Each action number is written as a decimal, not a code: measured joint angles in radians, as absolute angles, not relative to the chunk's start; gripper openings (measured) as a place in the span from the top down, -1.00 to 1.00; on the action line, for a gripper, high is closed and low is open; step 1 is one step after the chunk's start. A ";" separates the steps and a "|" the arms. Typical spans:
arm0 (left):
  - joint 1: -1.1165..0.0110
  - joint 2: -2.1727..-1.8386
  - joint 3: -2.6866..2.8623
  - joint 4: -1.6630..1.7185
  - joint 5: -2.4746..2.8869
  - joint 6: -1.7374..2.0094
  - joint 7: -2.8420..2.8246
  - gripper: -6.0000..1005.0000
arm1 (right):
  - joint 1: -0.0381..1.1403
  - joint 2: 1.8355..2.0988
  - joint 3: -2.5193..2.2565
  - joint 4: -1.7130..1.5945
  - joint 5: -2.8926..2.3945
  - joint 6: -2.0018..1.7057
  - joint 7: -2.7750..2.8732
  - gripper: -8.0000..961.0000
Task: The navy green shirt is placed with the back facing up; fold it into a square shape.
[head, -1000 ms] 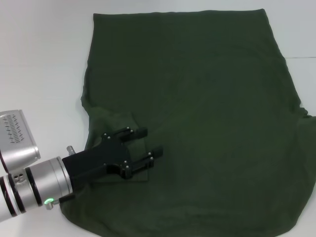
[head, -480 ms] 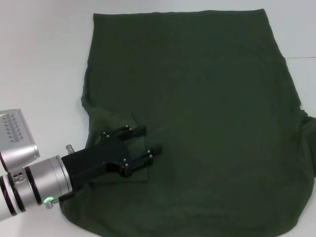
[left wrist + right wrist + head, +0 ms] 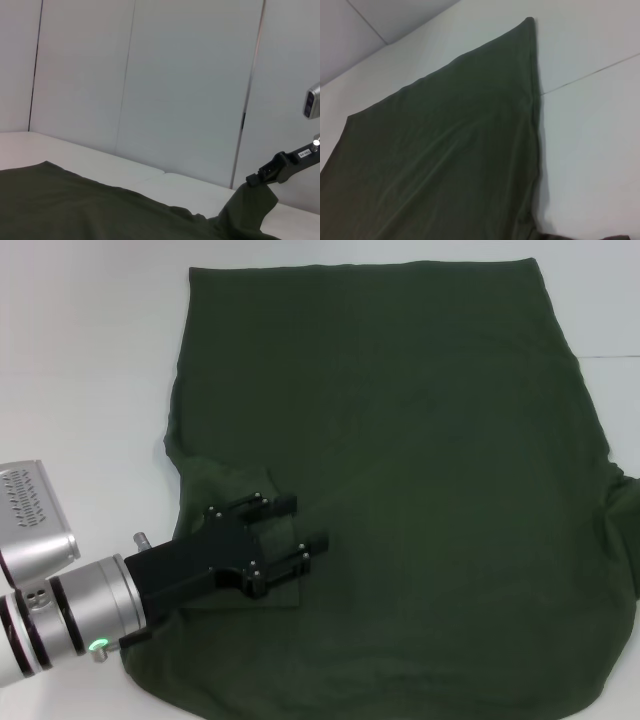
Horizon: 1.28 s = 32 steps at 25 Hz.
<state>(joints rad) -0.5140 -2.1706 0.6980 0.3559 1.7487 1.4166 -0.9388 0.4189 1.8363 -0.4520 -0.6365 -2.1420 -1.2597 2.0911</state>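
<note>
You are looking at what is reading as a lab or robot test room. A plain white counter is carrying the work, with a thin seam running in from its right edge, and bare pale wall panels with dark vertical joints are standing right behind it.

White table surface, plain, with a thin dark seam line running across it on the right side. Behind the table, pale wall panels split by narrow vertical joints, seen in the left wrist view.
</note>
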 joint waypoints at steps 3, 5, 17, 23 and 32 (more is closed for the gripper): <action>-0.516 -2.171 0.698 0.356 1.749 1.417 -0.939 -0.25 | 0.421 1.835 -0.452 -0.651 -2.164 -1.263 2.094 0.86; -0.516 -2.171 0.698 0.356 1.749 1.417 -0.940 -0.25 | 0.425 1.834 -0.452 -0.658 -2.187 -1.271 2.098 0.86; -0.519 -2.171 0.698 0.356 1.749 1.417 -0.950 -0.25 | 0.442 1.831 -0.442 -0.700 -2.283 -1.299 2.128 0.86; -0.519 -2.171 0.698 0.356 1.749 1.417 -0.951 -0.25 | 0.445 1.838 -0.397 -0.724 -2.280 -1.291 2.133 0.86; -0.515 -2.171 0.698 0.356 1.749 1.415 -0.951 -0.25 | 0.459 1.838 -0.353 -0.727 -2.277 -1.285 2.125 0.86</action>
